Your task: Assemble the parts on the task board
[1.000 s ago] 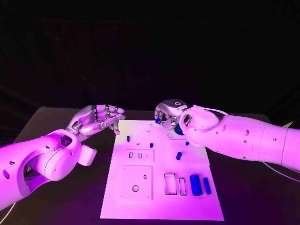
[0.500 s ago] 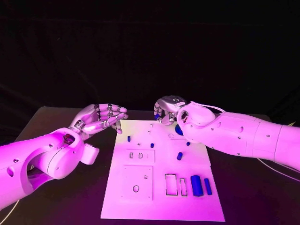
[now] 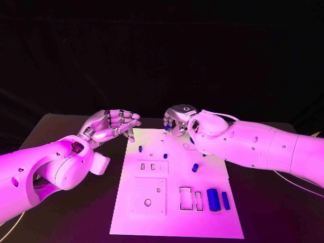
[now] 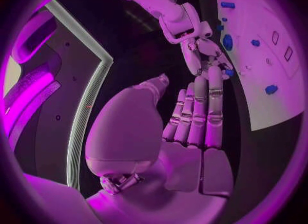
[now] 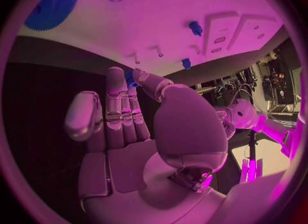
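A small blue part [image 3: 168, 123] is pinched by the right hand [image 3: 178, 119] above the task board's [image 3: 206, 223] far edge, the left hand [image 3: 112, 125] is curled empty beside it, and several blue parts [image 3: 212, 199] lie unassembled.

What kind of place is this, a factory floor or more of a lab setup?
Most likely a lab or demo bench, not a factory line: a lone white task board with small blue parts lies on a black table against a dark backdrop, and equipment on stands shows at the edge.
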Action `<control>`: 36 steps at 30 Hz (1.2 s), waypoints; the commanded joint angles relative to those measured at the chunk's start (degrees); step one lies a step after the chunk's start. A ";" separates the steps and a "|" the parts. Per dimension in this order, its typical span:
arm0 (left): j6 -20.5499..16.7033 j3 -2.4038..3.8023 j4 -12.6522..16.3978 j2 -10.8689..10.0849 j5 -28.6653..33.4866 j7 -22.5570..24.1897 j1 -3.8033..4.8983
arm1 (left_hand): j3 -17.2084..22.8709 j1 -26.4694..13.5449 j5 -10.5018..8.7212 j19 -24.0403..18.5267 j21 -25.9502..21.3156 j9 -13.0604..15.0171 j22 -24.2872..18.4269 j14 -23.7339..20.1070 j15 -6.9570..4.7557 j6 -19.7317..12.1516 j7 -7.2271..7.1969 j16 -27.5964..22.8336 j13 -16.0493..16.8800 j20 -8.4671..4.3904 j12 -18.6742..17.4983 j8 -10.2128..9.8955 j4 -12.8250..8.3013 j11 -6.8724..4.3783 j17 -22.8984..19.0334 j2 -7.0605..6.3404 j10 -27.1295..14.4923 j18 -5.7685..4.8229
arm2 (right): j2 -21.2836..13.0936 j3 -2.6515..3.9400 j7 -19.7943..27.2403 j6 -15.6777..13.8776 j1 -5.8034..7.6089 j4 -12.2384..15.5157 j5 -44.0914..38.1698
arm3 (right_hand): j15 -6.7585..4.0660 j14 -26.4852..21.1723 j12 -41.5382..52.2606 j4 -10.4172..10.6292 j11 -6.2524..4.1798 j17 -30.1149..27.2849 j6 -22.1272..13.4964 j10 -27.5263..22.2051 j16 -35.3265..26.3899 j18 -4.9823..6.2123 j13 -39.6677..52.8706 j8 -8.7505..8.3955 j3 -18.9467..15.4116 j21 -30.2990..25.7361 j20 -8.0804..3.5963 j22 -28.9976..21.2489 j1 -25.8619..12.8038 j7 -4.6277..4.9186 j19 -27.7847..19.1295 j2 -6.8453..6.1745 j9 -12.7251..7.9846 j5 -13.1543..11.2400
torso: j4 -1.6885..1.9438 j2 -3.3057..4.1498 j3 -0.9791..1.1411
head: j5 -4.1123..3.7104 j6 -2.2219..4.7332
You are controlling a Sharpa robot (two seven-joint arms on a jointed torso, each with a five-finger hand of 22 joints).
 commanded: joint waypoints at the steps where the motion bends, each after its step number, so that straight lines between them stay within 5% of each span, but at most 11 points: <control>1: 0.96 0.05 0.06 0.15 0.02 0.28 0.16 | 0.32 -0.23 -0.15 -0.43 0.45 0.09 0.12 -0.53 0.09 -0.45 3.07 -0.45 -0.08 0.07 -0.23 -0.21 -0.09 0.00 -0.08 0.11 -0.51 0.23 | 0.26 -0.04 0.46 2.09 -0.15 -0.14 -0.24 | 0.04 0.25 -0.33 0.26 -0.01 0.07 -0.20 -0.39 -0.19 -0.93 0.00 2.12 -0.01 0.13 0.21 0.08 -0.28 -0.11 0.39 0.13 5.14 0.40 | -0.06 0.05 0.02 | 0.10 -0.08; 36: 1.25 0.05 0.16 0.29 0.02 0.29 0.50 | 0.32 -0.26 -0.16 -0.59 0.57 0.10 0.18 -0.62 0.13 -0.53 3.11 -0.55 -0.11 0.11 -0.28 -0.26 -0.11 0.03 -0.14 0.13 -0.61 0.23 | 2.22 -0.27 0.50 3.57 -0.92 -2.06 -0.44 | 0.12 0.32 -0.47 0.50 0.07 0.23 -0.63 -0.67 -0.31 -0.94 -0.02 1.95 -0.01 0.16 0.28 0.17 -0.58 0.01 0.38 0.15 5.30 0.48 | -0.07 0.19 -0.13 | 0.35 -0.69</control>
